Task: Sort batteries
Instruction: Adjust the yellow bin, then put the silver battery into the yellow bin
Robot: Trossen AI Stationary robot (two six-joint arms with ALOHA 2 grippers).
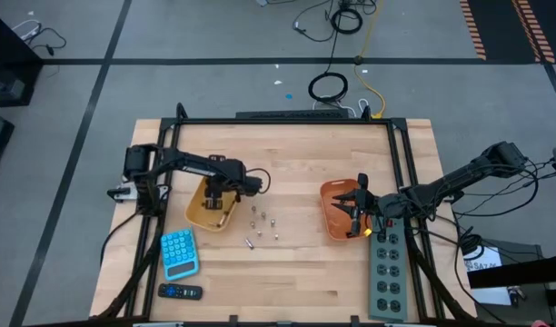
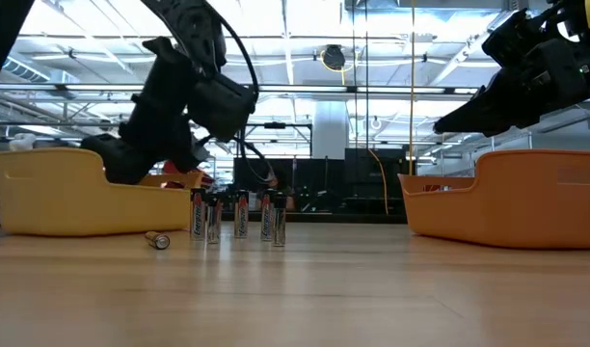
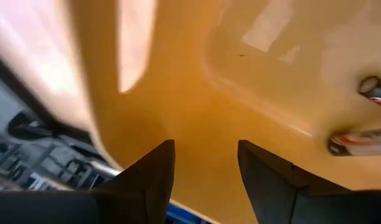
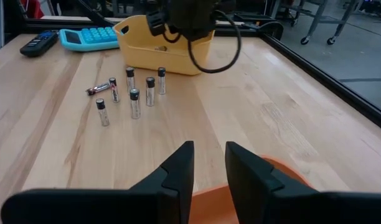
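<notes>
**Seven batteries left on the counter, both claws over their trays**

Seven batteries (image 4: 134, 93) show between the two trays in the right wrist view: six stand upright in a loose cluster and one lies on its side just beside them. Standing on end probably makes them easy to pinch from above. At least two more batteries (image 3: 365, 140) lie on the floor of the yellow tray (image 1: 198, 213), so sorting looks well underway.

The left claw (image 3: 206, 168) hangs inside that tray with its fingers parted and nothing between them, a pose that fits a drop-off. The right claw (image 4: 209, 165) hovers over the rim of the orange tray (image 1: 334, 213), fingers slightly apart and empty.

Off to the side on the wooden counter (image 1: 296, 282) sit a blue calculator (image 1: 179, 252) and a black remote (image 1: 180, 292), clear of the working area.
</notes>
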